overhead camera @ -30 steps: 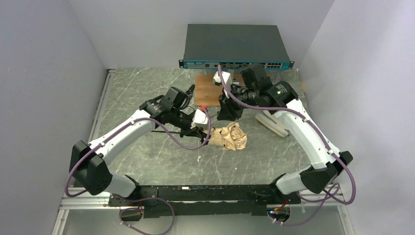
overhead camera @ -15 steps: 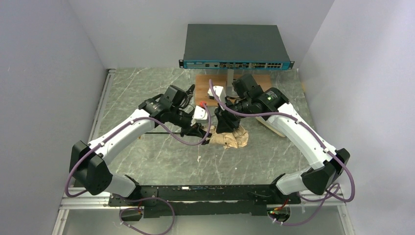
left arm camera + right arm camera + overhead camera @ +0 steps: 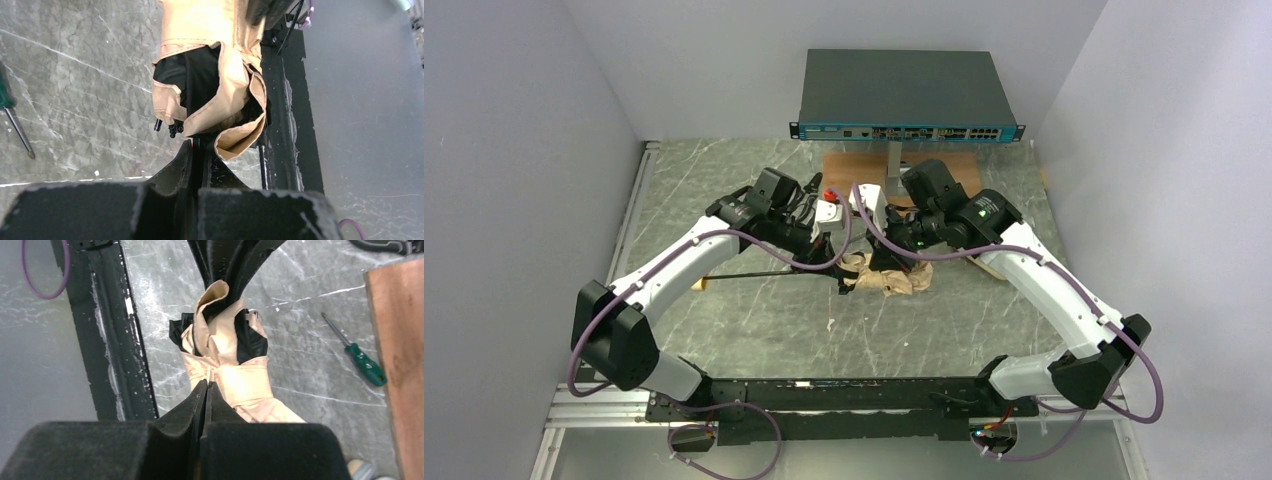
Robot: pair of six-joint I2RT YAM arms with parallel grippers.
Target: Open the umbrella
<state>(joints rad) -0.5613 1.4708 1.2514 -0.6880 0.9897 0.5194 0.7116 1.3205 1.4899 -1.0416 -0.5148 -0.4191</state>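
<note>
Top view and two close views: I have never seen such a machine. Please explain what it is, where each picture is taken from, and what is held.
These are two white robot arms bolted at the near edge of a table. The wide picture comes from a fixed camera above and behind them. Each close picture comes from a camera on one wrist, looking forward. Between the arms is a folded beige umbrella with black lining. The left end effector is shut on its black shaft; the right end effector is shut on the fabric near the strap. Also there: a green screwdriver, a wooden board and a grey box on a stand.
</note>
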